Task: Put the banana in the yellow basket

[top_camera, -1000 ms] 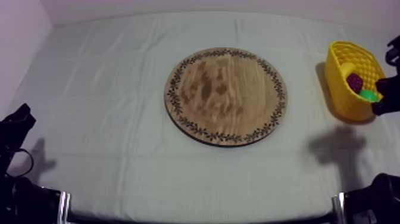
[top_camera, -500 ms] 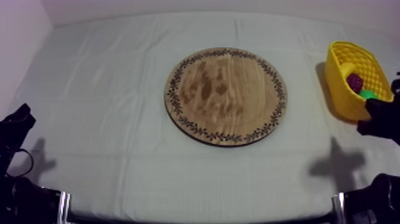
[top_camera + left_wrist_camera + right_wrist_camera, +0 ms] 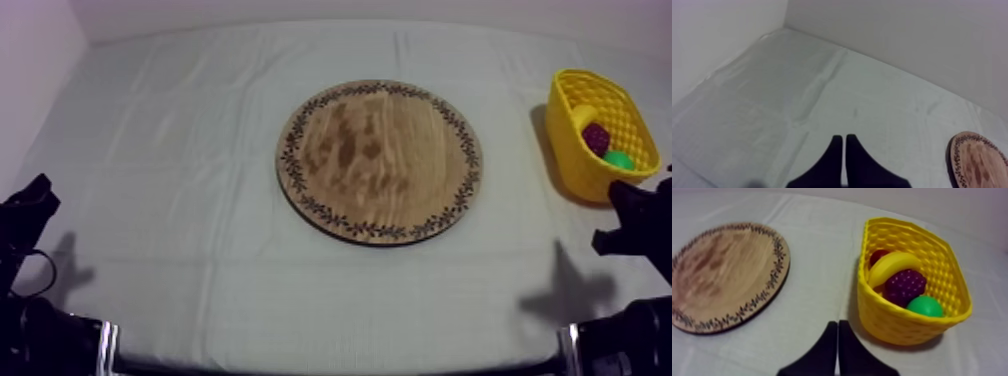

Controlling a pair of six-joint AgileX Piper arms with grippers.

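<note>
With the banana point(image 3: 889, 267) lying inside the yellow basket point(image 3: 897, 320), the job looks done, which likely explains both the right gripper point(image 3: 838, 323), just beside the basket, and the left gripper point(image 3: 844, 137), well away from it, being closed empty.

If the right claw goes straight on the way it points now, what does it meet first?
Probably the bare cloth between the wooden board and the yellow basket; the right claw, shut, points into that gap, though depth is unclear.
</note>
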